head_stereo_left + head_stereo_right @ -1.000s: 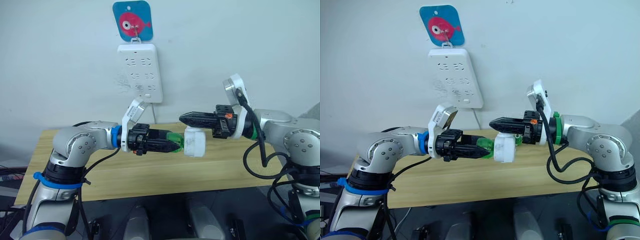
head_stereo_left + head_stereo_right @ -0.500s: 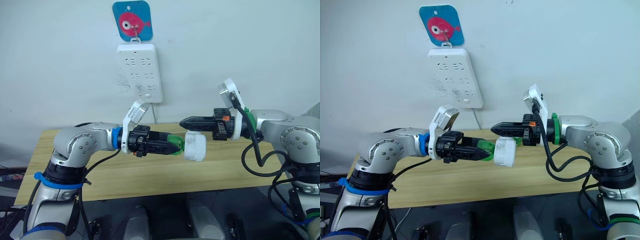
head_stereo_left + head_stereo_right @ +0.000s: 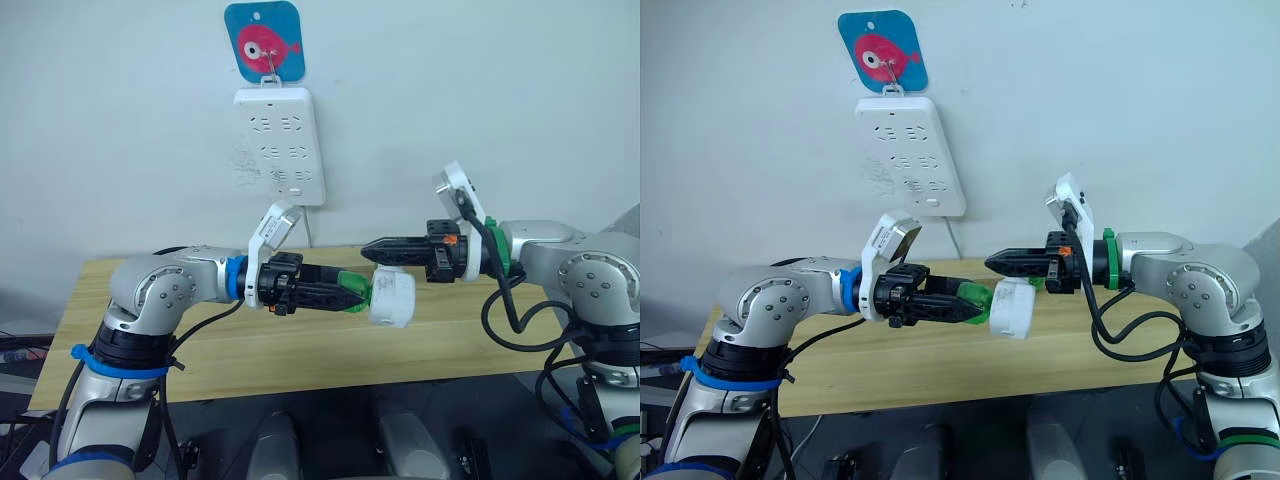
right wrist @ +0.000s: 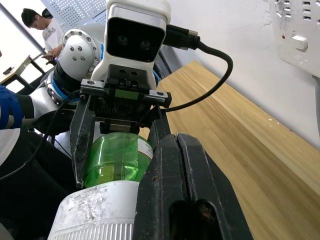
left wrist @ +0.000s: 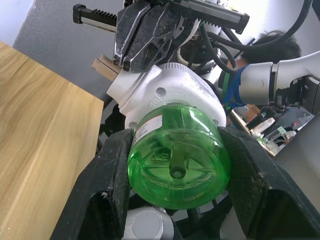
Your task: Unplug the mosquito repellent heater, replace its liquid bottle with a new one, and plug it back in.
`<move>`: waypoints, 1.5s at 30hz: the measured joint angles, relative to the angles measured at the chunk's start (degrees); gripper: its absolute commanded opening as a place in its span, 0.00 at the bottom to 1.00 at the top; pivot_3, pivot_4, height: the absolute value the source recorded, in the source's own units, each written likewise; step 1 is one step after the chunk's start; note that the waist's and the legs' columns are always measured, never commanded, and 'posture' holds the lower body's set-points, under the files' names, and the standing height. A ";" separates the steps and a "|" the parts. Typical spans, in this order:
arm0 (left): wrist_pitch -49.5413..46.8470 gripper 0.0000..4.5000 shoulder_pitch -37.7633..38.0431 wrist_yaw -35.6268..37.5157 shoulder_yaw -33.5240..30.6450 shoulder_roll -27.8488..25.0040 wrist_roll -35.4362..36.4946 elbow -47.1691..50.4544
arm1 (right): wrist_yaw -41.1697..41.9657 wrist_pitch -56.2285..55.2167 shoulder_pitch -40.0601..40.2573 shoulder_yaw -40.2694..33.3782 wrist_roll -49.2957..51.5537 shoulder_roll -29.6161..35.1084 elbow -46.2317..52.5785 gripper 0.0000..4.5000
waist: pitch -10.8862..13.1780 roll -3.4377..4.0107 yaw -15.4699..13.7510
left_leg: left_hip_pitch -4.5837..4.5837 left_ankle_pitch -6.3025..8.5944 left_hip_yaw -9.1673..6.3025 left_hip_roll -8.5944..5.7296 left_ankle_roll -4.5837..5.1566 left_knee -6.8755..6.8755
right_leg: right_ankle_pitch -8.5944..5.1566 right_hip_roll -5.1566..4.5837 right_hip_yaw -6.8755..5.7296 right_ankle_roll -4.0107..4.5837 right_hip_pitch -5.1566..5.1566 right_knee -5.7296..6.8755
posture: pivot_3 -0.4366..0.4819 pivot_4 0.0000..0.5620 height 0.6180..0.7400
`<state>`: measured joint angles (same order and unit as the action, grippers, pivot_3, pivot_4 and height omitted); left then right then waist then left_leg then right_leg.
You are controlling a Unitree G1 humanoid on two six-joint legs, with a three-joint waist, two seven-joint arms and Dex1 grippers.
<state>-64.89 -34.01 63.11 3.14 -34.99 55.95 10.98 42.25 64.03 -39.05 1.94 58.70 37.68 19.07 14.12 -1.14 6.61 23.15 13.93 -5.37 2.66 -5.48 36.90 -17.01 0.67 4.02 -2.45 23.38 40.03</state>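
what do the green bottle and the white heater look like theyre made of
Green bottle: likely translucent plastic, glossy; light passes through it and moulded ribs show on its base. Mosquito repellent heater: looks like opaque white plastic, smooth with a slight sheen, rounded moulded shell with small holes.

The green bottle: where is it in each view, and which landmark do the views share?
Left eye: green bottle, centre, in the left tool.
Right eye: centre.
Left wrist: centre, between the black fingers.
Right wrist: lower left.
Shared landmark: the white heater joined to it.
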 measured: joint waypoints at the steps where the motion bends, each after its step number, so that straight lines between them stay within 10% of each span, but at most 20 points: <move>1: 0.01 0.51 0.03 0.01 -0.06 0.04 0.11 0.09 | -0.26 0.02 0.00 -0.03 -0.41 -0.15 -0.07 0.00 | 0.00 0.00 0.00 | 0.00 0.00 0.00 0.00 0.00 0.00 | 0.00 0.00 0.00 0.00 0.00 0.00 | 0.29 0.36 0.88; 8: 2.02 0.51 2.68 -3.07 -3.08 1.29 0.08 0.08 | -9.57 0.74 0.06 -10.92 2.87 -2.43 -2.01 0.18 | 0.00 0.00 -0.03 | 0.04 0.00 -0.01 0.00 0.00 0.00 | 0.00 -0.02 -0.01 0.00 0.00 0.00 | 0.27 0.35 0.88; 18: 10.29 0.51 3.55 -18.07 -7.42 14.99 -3.22 -2.74 | -38.90 -2.64 18.51 -27.59 8.70 -13.95 8.09 0.99 | -0.04 0.04 0.00 | 0.21 0.00 0.00 -0.04 0.00 0.03 | 0.01 -0.06 0.02 0.00 0.12 0.05 | 0.21 0.37 0.88; 28: 20.43 0.51 0.96 -25.87 -7.08 25.67 -9.39 -7.83 | -66.69 -17.21 33.82 -21.60 22.39 -31.27 23.78 1.00 | -0.13 0.20 2.00 | 0.20 0.00 0.04 -0.06 0.00 0.02 | 0.00 -0.03 0.08 -0.01 0.12 0.04 | 0.17 0.35 0.88; 45: 18.63 0.51 1.42 -26.52 -6.88 27.50 -8.78 -8.68 | -71.70 -28.87 27.73 -7.60 19.23 -34.67 18.71 1.00 | -0.17 0.23 2.96 | 0.22 0.00 -0.03 -0.05 0.00 0.01 | 0.00 -0.01 0.02 -0.01 0.12 0.04 | 0.21 0.34 0.88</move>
<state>-46.26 -32.59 36.59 -3.74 -7.49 47.18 2.29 -29.45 35.16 -11.31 -5.65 77.93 3.01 37.78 13.94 -0.91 9.57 23.37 13.93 -5.40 2.61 -5.48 36.91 -17.00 0.66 4.04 -2.46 23.51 40.07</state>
